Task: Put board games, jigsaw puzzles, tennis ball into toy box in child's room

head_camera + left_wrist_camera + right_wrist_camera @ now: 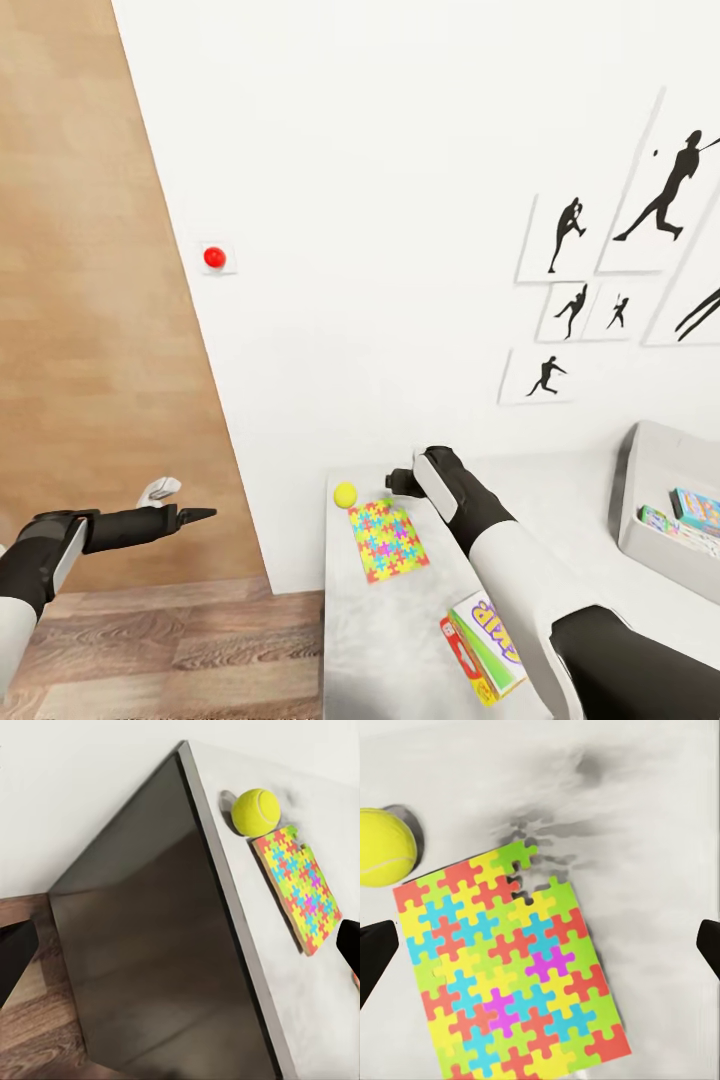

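Flat jigsaw puzzle (506, 971) – round fuzzy tennis ball (382, 846) beside.

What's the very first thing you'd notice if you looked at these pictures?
The bright jigsaw puzzle, all red, yellow, pink, blue and green, lies flat on the pale table, straight under the open right gripper. Beside one corner sits the yellow tennis ball. On the white wall above hang black baseball-player pictures.
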### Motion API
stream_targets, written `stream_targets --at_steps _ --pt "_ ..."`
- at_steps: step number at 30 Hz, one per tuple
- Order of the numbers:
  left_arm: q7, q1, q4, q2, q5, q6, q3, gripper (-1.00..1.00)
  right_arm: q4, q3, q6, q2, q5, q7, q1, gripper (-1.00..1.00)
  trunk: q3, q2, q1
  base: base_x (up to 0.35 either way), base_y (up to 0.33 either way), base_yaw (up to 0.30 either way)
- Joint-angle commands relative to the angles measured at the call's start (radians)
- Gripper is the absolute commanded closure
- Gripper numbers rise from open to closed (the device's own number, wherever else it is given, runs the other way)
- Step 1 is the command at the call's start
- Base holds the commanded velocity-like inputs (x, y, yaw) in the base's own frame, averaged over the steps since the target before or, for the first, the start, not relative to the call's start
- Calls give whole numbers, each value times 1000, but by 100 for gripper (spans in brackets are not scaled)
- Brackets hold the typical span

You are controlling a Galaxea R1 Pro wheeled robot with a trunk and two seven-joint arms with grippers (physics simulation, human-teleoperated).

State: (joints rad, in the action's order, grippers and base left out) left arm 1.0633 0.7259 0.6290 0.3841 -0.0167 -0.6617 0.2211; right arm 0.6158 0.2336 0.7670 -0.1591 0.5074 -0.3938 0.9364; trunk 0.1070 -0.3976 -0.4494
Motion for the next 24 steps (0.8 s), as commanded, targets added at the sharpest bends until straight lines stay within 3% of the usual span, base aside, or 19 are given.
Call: stream_targets --at_steps 1,24 --pt "4 1 0 0 -2 -9 3 -100 1 4 2 3 9 -9 1 -100 4 -2 -1 0 0 0" --pt "4 1 0 -1 -3 -6 2 -100 4 4 0 5 -1 -3 22 -100 42 -2 -1 0 0 0"
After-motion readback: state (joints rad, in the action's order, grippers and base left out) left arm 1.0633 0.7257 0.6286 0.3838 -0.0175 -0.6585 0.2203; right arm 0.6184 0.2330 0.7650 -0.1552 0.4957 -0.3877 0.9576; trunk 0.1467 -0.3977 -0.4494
